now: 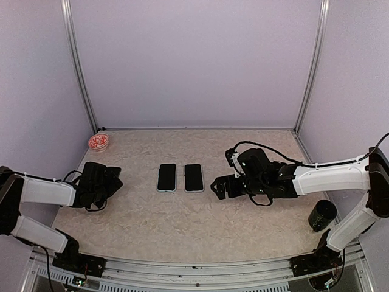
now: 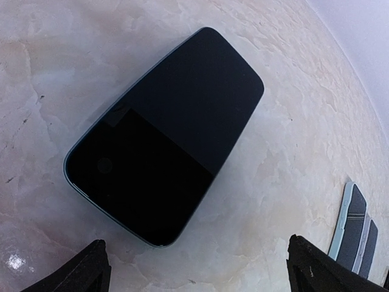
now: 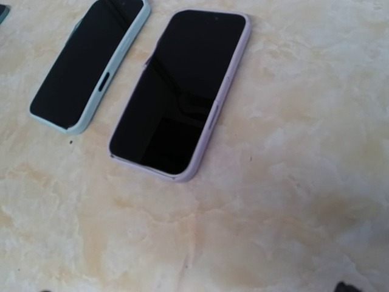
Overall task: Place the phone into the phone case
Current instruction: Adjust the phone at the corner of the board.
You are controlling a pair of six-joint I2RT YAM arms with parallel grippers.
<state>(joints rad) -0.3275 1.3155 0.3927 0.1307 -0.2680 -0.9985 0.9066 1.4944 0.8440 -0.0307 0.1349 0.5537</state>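
A bare black phone [image 2: 164, 134] lies flat on the marbled table, just ahead of my left gripper [image 2: 203, 277], which is open with nothing between its fingers; the top view hides this phone under the arm. In the middle of the table lie two dark-faced slabs side by side: one in a mint phone case [image 1: 166, 177] [image 3: 91, 61] and one in a lilac case [image 1: 194, 177] [image 3: 182, 91]. The mint one holds a phone. My right gripper [image 1: 220, 187] hovers open to the right of the lilac one. My left gripper [image 1: 114, 181] is well left of the mint one.
A small red-and-white dish [image 1: 98, 142] sits at the back left corner. A black cup [image 1: 321, 215] stands at the right edge beside the right arm. Purple walls close in the back and sides.
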